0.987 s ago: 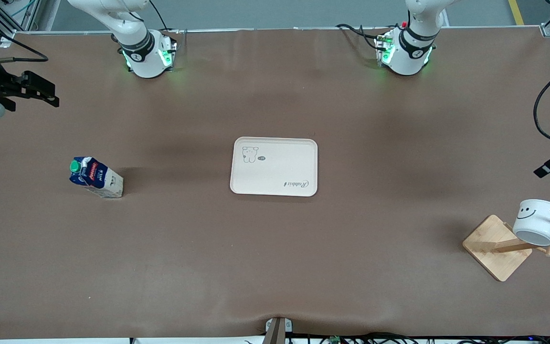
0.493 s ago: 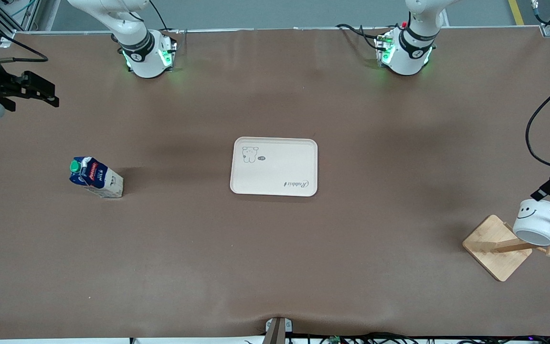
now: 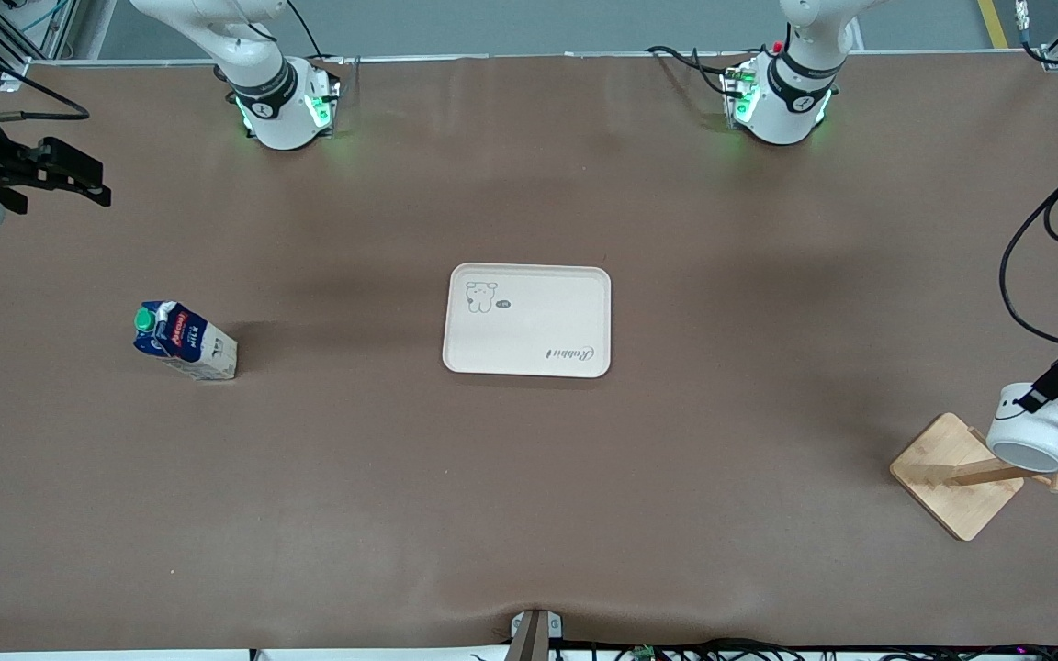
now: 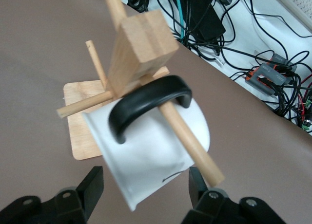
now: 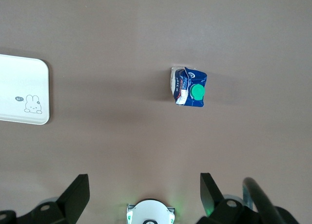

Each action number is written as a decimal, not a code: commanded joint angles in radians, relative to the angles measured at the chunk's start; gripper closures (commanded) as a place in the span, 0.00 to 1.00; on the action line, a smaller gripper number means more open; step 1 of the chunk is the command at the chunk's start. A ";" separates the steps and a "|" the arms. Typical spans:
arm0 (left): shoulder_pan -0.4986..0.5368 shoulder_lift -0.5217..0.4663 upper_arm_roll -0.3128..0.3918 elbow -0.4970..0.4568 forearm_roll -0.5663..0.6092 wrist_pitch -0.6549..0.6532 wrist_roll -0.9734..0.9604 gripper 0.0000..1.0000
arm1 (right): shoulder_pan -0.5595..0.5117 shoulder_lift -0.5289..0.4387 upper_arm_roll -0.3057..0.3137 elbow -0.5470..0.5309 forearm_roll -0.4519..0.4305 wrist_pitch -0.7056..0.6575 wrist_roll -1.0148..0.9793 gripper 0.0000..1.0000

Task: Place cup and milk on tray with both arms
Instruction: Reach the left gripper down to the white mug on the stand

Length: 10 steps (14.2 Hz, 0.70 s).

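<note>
The white cup (image 3: 1032, 433) hangs by its black handle on a peg of a wooden stand (image 3: 951, 475) near the left arm's end of the table. My left gripper (image 3: 1040, 395) is just above it. In the left wrist view the cup (image 4: 156, 151) sits between the open fingers of the left gripper (image 4: 145, 185), which do not touch it. The milk (image 3: 185, 341) stands on the table toward the right arm's end. My right gripper (image 3: 79, 179) is open, high above the table. The right wrist view shows the milk (image 5: 190, 90) well below the right gripper (image 5: 144, 192). The tray (image 3: 575, 303) lies mid-table.
One of the stand's pegs (image 4: 190, 143) runs through the cup's handle. The square stand base (image 4: 85, 121) lies under the cup. Cables hang by the left arm at the table's end (image 3: 1020, 266). A corner of the tray (image 5: 24, 83) shows in the right wrist view.
My left gripper has come down from above the table onto the cup on the stand. The right arm, the milk and the tray have stayed put.
</note>
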<state>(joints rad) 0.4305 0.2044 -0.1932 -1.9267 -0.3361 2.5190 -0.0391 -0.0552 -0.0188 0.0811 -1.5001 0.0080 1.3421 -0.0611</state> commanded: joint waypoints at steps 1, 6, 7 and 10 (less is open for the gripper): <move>0.001 0.027 -0.009 0.018 -0.015 0.035 0.019 0.25 | -0.017 -0.001 0.009 0.004 0.013 -0.006 -0.002 0.00; -0.002 0.027 -0.012 0.034 -0.012 0.035 0.019 0.52 | -0.017 -0.001 0.009 0.004 0.013 -0.006 -0.002 0.00; -0.004 0.027 -0.014 0.038 -0.018 0.035 0.018 0.58 | -0.017 -0.001 0.009 0.004 0.013 -0.006 -0.002 0.00; -0.010 0.027 -0.040 0.052 -0.021 0.034 0.005 0.74 | -0.017 -0.001 0.009 0.004 0.013 -0.006 -0.002 0.00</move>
<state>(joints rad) 0.4228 0.2243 -0.2207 -1.8944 -0.3362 2.5491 -0.0394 -0.0557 -0.0188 0.0811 -1.5003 0.0081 1.3421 -0.0611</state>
